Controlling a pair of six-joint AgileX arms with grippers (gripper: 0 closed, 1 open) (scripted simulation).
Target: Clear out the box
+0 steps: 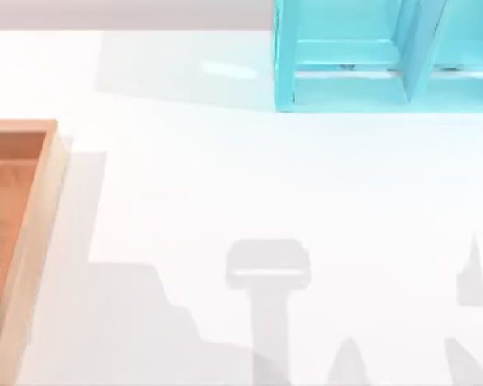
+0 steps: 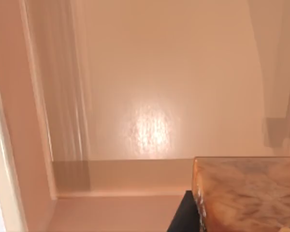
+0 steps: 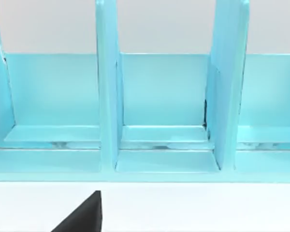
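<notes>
Wooden box (image 1: 20, 241) sits well apart from the turquoise shelf (image 1: 346, 64). Your left wrist view looks at its floor beside a marbled block (image 2: 246, 193). You can't tell either claw's state.

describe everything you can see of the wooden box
The box is a shallow wooden tray with pale raised rims and an orange-brown floor, lying flat on the white table at its left edge, partly cut off by the frame. In the left wrist view its glossy floor holds a marbled tan block near one inner wall.

Open tabletop (image 1: 225, 185) lies between the box (image 1: 32, 233) at left and the shelf (image 1: 346, 88) at the far right.
</notes>
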